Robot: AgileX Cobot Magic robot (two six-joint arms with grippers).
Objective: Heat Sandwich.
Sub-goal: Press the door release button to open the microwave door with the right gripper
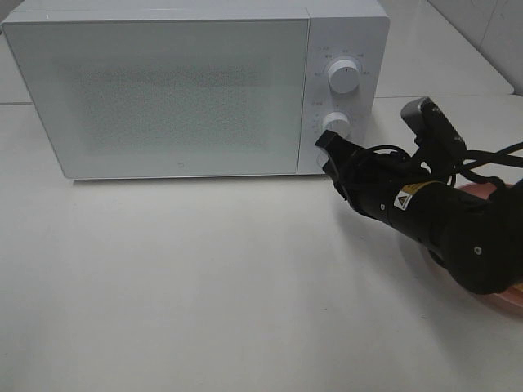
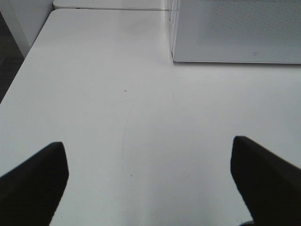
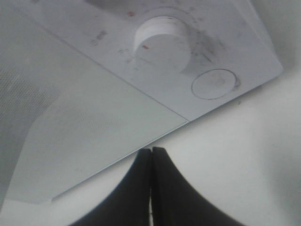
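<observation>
The white microwave (image 1: pixel 180 90) stands at the back of the table with its door closed. My right gripper (image 1: pixel 327 145) is shut on nothing, its tip close to the door's lower right corner, just below the lower knob (image 1: pixel 336 124). The right wrist view shows the closed fingers (image 3: pixel 151 155) pointing at the door edge, with the knob (image 3: pixel 162 40) and a round button (image 3: pixel 215 84) beyond. The sandwich is out of view. My left gripper (image 2: pixel 150 183) hangs open over bare table, left of the microwave (image 2: pixel 235 28).
A pink plate (image 1: pixel 508 296) lies at the right edge, mostly hidden under my right arm. An upper knob (image 1: pixel 344 75) sits on the control panel. The white table (image 1: pixel 204 278) spreads out in front of the microwave.
</observation>
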